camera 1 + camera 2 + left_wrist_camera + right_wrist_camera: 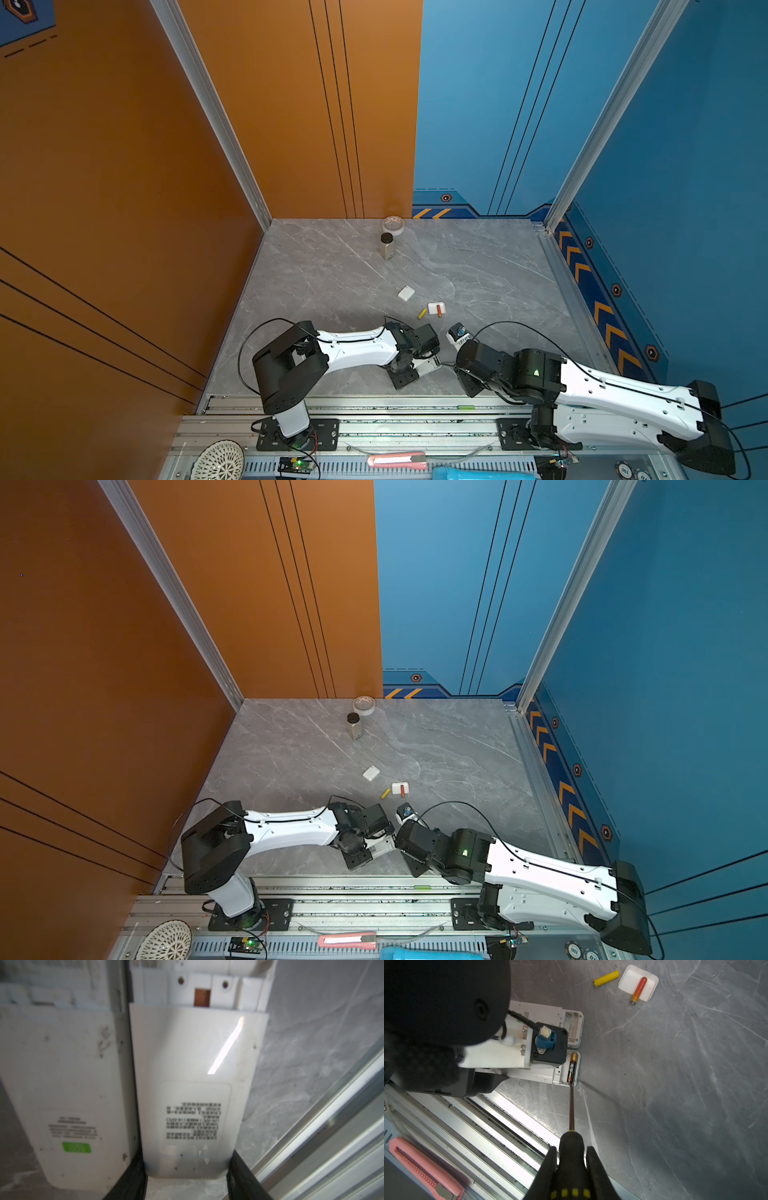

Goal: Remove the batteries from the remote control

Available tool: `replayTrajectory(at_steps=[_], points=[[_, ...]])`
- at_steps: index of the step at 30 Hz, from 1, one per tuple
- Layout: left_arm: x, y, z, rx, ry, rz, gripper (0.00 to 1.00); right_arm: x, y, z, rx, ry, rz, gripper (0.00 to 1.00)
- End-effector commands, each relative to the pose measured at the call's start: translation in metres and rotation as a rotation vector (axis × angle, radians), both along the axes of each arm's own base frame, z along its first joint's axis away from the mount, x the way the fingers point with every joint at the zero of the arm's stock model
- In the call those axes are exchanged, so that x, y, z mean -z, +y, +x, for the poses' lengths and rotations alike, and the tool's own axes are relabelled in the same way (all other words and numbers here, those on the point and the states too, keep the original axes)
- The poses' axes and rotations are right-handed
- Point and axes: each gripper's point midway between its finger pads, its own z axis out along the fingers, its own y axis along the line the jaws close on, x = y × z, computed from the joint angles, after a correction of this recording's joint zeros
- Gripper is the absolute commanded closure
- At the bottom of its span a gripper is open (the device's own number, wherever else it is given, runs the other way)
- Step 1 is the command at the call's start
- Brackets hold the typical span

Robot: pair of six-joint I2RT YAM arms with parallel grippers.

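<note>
Right wrist view counts three batteries: one yellow battery [606, 978] loose on the table [675, 1084], one orange-red battery [638, 990] across a white cover [652, 985], and one black battery [572, 1068] in the remote [533, 1075] clasped by the left gripper [187, 1167], beside a second remote [544, 1015], while the right gripper [571, 1149] pinches one screwdriver [571, 1105].

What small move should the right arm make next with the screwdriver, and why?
Probably lever the screwdriver tip up under the end of the black battery to pop it out. The right gripper holds the screwdriver with its tip at that end, the black battery lies in the remote, and the left gripper clamps it. The yellow battery and orange battery are already out.
</note>
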Motion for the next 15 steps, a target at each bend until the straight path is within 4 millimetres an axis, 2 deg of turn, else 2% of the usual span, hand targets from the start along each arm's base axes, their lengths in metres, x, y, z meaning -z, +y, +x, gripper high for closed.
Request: replayTrajectory(at_steps=[1, 6, 15], points=[[0.0088, 0.0181, -0.0018, -0.003, 0.012, 0.069, 0.91, 0.0059, -0.0071, -0.0035, 0.009, 0.028, -0.021, 1.0], [0.0088, 0.0163, -0.0016, -0.004, 0.013, 0.067, 0.92, 0.0026, -0.0064, -0.0045, 0.009, 0.032, -0.001, 1.0], [0.0093, 0.0157, -0.0021, -0.001, 0.015, 0.068, 0.92, 0.0078, -0.0077, -0.0037, 0.013, 0.042, -0.015, 1.0]])
